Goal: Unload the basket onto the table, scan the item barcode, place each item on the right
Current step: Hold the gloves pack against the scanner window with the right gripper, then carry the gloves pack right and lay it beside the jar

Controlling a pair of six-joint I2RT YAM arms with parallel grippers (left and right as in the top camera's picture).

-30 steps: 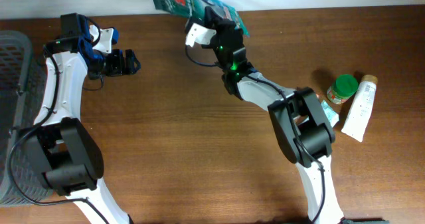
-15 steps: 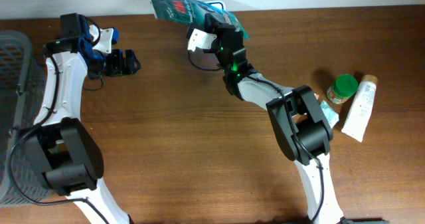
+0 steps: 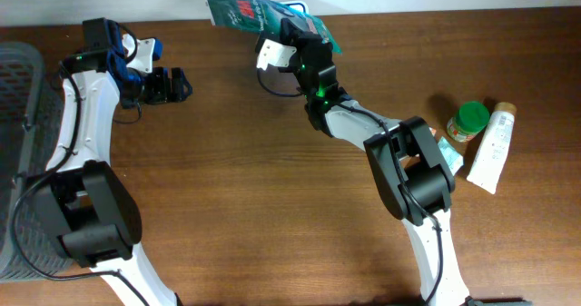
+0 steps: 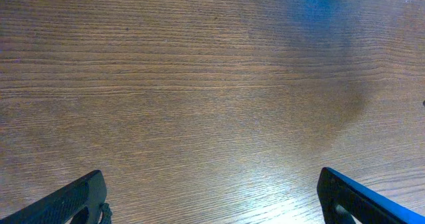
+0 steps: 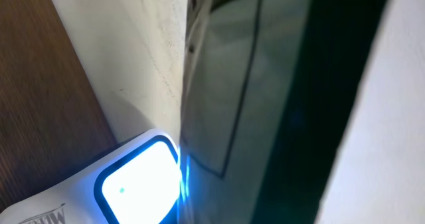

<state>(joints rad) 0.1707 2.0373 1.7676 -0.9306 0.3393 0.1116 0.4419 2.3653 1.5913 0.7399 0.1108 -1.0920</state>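
Table (image 3: pixel 272 206): brown wood grain, carrying everything listed and filling the left wrist view. Basket (image 3: pixel 18 79): grey mesh, sitting at the table's far left edge and partly cut off by the frame. Left arm (image 3: pixel 77 115): reaching up the left side beside the basket, its gripper (image 3: pixel 184 85) hanging over bare wood with the jaws spread wide and gripping nothing; in its wrist view only the two dark fingertips (image 4: pixel 73 197) are showing at the bottom corners. Right arm (image 3: pixel 399 170): stretching from the lower right toward the middle of the table's far edge, its gripper (image 3: pixel 304 24) pinching tight on the pouch. Pouch (image 3: pixel 245 8): dark green with red print, being held up at the far edge and jutting left of the gripper, partly over the white wall; in the right wrist view its glossy face (image 5: pixel 265 84) is filling most of the frame. Tube (image 3: pixel 491 149): white with a tan cap, lying on the table at the right. Jar (image 3: pixel 469 122): green lid, standing just beside the tube on its left. Scanner (image 5: pixel 136 181): white housing with a window glowing blue, sitting against the wall just below the pouch's edge. Packet (image 3: pixel 451 152): small, teal, lying below the jar and partly hidden by the right arm.
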